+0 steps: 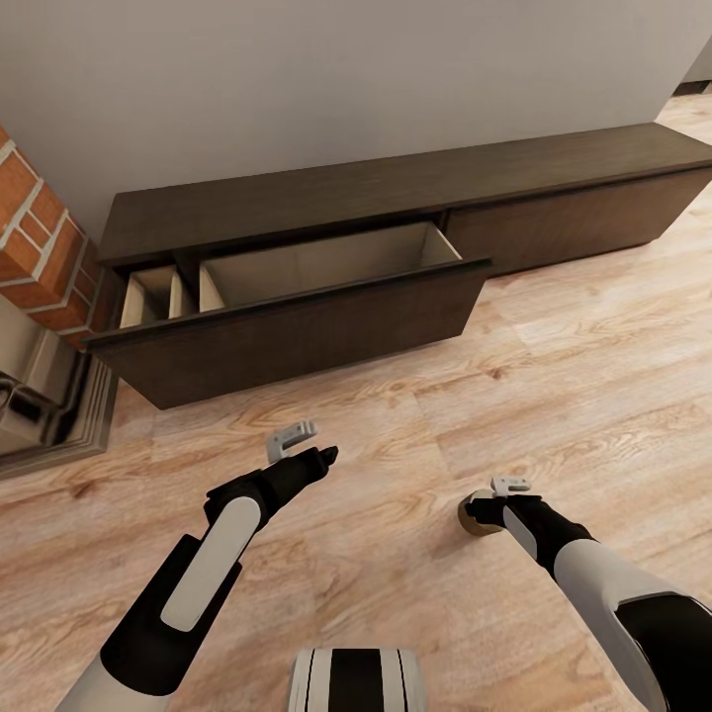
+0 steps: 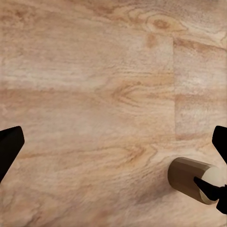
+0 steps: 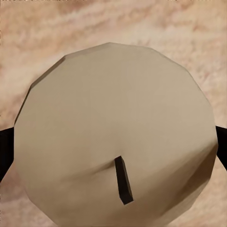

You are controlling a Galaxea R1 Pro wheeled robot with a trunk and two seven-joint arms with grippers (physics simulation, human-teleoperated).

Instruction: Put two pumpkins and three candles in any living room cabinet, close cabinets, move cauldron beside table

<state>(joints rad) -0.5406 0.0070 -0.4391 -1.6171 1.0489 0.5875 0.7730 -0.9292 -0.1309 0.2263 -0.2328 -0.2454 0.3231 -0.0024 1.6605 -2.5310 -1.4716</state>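
Candle top-on, its dark wick showing, black fingers flanking it at both sides, wood floor behind.

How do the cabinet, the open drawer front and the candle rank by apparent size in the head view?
1. cabinet, largest
2. open drawer front
3. candle, smallest, partly hidden by the right gripper; it still looks small although it is nearest the camera.

I see a light wood-plank floor carrying everything. On it stands the long dark-brown cabinet against the wall, 1 drawer pulled out over the planks. The candle near my right arm rests on the boards.
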